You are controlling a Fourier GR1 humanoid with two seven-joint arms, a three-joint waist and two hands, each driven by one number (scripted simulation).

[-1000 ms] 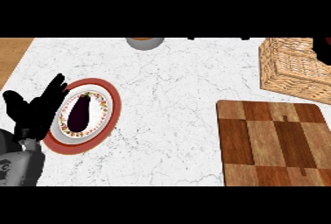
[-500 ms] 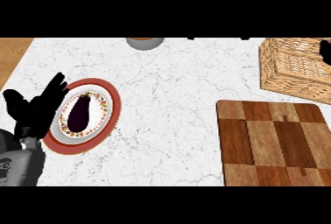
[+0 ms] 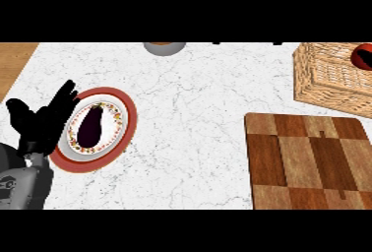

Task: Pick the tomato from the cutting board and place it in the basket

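The tomato (image 3: 366,59) already sat in the basket (image 3: 327,78), far right of the idle, open left hand (image 3: 40,123) beside the plate (image 3: 109,101), with what was probably the right hand (image 3: 361,52) over it, its hold impossible to tell.

Views: one, the head view. Position: above the near edge of the white marbled table (image 3: 196,113), facing steeply down onto its top. Range: close, so the table fills nearly the whole frame. Framing: the woven tan wicker basket (image 3: 327,81) is cut by the right edge at upper right. The brown chequered wooden cutting board (image 3: 309,157) runs off at lower right. A grey forearm (image 3: 18,184) enters from the lower left corner.
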